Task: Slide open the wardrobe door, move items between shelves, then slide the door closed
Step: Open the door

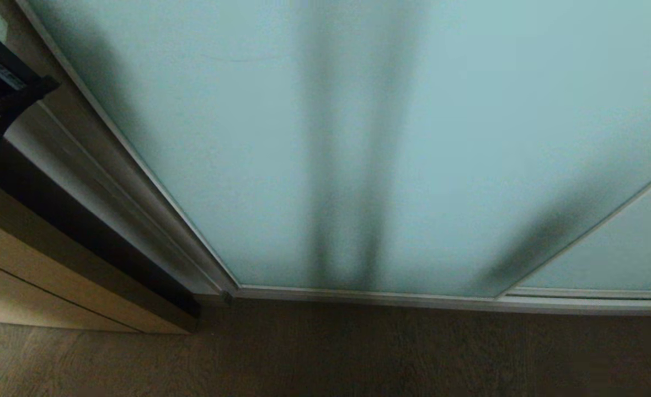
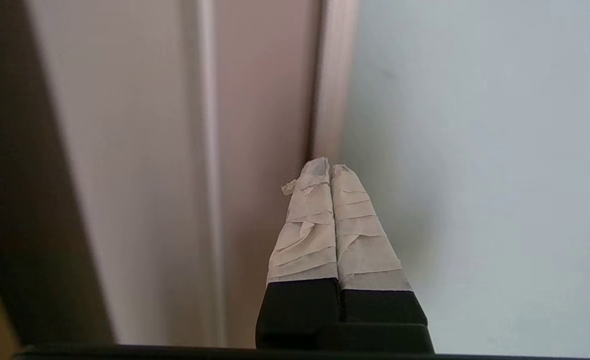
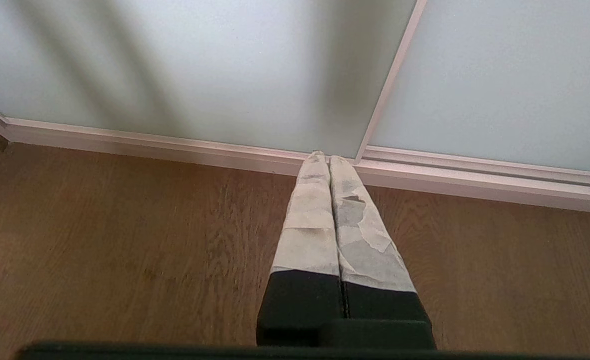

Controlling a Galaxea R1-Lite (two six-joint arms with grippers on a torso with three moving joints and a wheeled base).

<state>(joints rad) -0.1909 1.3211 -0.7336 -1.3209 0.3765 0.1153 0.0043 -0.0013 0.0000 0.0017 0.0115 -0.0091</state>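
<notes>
Up close: left gripper [image 2: 330, 169] pressed together, tape-wrapped fingertips [image 2: 316, 172] empty and aimed at the silver frame edge [image 2: 331, 75] of the sliding wardrobe door [image 2: 475, 150], frosted teal glass just beside them; contact impossible to confirm. Lower down, right gripper [image 3: 329, 157] likewise closed on nothing, hanging over the wooden floor [image 3: 125, 240], tips pointing toward the bottom track [image 3: 475, 180] where two glass panels overlap.

Illumination is dim and diffuse. Soft dark vertical shadows cross the frosted pale teal glass sliding door [image 1: 358, 138]. The head view bows straight frame lines; the dark wooden floor [image 1: 325, 353] appears soft.
</notes>
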